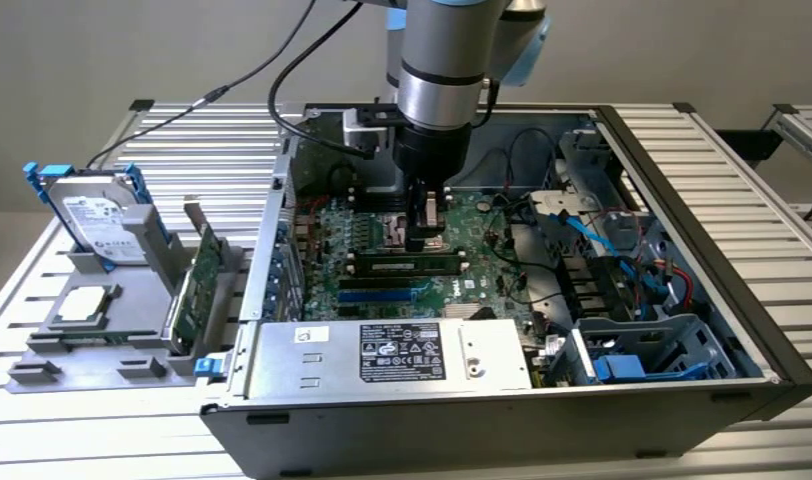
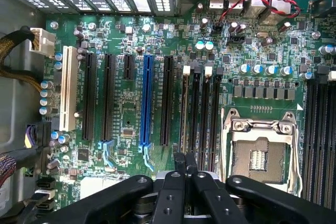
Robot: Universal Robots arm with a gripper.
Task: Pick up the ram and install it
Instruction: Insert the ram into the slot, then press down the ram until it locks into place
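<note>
Green and narrow, the ram sits seated in a black slot on the motherboard, inside the open computer case. Directly above the board, the arm points straight down, its gripper closed with fingers pressed together, just beside the CPU socket.
</note>
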